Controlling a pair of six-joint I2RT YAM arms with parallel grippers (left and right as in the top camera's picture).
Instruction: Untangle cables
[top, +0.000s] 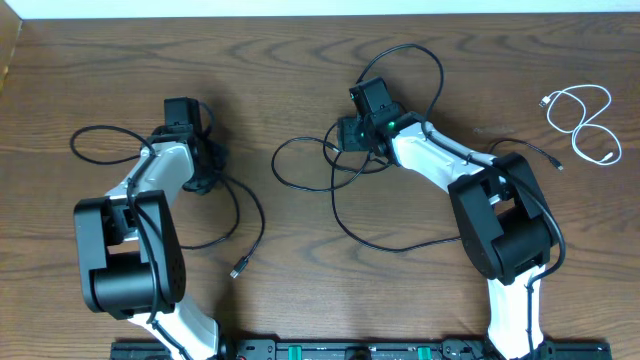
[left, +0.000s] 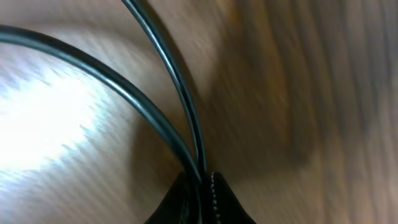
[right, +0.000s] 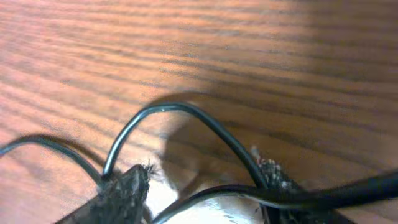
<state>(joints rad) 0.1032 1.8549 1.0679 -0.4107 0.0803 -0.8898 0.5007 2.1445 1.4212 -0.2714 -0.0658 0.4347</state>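
Over on the left of the wooden table (top: 300, 60), the left gripper (left: 202, 186) is pressed low to the surface. Its wrist camera shows two strands of the left black cable (left: 127, 92) running together into the tips, which look closed on them. My read: it pins that cord so the cord can be drawn clear of its neighbour. From overhead, the cord loops out right of the arm and trails down to a small plug (top: 238, 270).

At centre, the right gripper (right: 199, 180) hangs over the middle black cable (right: 165, 107). Its fingers (right: 127, 190) stand apart, and an arch of cord rises between them while another strand crosses the far finger. Parted, then, and clamping nothing that I can see. It seems placed to straddle that loop, where the cord crosses itself.

Both arms reach forward from the near edge with elbows bent and wrists pitched down. The right forearm angles in towards the centre.

Up in the far right corner, the white cable (top: 582, 125) lies alone in a loose figure-eight, well apart from both black cords. The two black cords lie near each other, but they don't appear to touch.
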